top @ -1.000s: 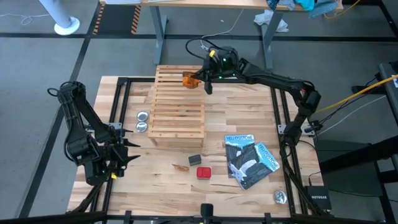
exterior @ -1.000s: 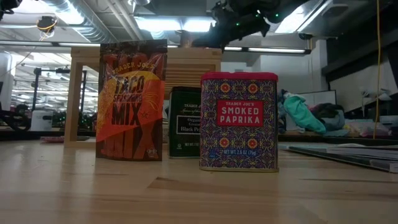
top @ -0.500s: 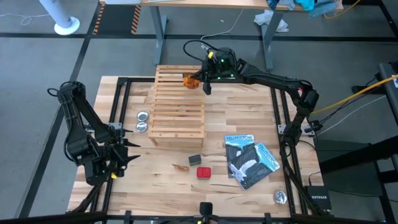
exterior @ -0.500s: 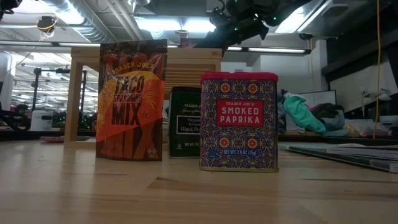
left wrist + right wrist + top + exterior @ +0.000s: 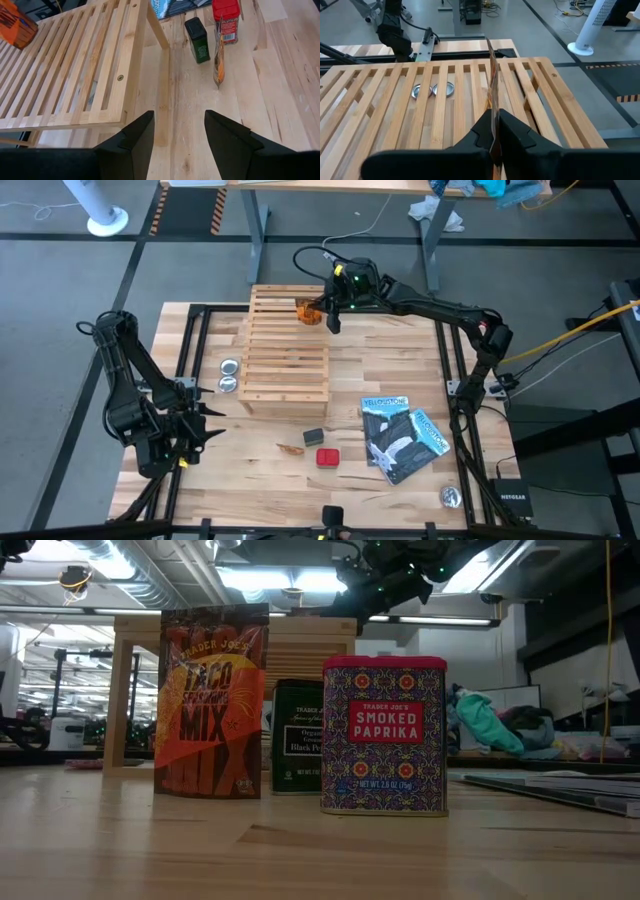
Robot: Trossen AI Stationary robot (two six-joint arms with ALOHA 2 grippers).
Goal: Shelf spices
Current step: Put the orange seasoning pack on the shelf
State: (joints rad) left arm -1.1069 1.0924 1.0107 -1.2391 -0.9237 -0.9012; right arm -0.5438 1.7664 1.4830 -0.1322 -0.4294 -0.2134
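Note:
The light wooden slatted shelf [image 5: 286,345] stands on its legs at the table's far middle. My right gripper [image 5: 330,310] is over the shelf's far right corner, shut on an orange packet [image 5: 308,311]. A second orange packet [image 5: 212,700], a dark box [image 5: 297,735] and a red paprika box [image 5: 385,735] stand upright on the table near its front edge. They also show in the high view: the packet [image 5: 291,448], the dark box [image 5: 314,437] and the red box [image 5: 327,457]. My left gripper [image 5: 177,140] is open and empty at the table's left, near the shelf's near corner. My right gripper pinches the orange packet between its two fingers [image 5: 512,131], one on each flat face, at the packet's end nearest the wrist [image 5: 493,117]. The fingers reach in from the table's right side. The packet stands on edge and reaches forward over the slats; whether it touches them I cannot tell.
Two round silver tins [image 5: 229,375] lie on the table left of the shelf, and a third [image 5: 450,497] lies at the near right corner. Blue-and-black booklets [image 5: 400,438] lie right of the boxes. Bare wood lies between the shelf and the boxes.
My right gripper has shifted only a little over the shelf's far right corner, still shut on the orange packet.

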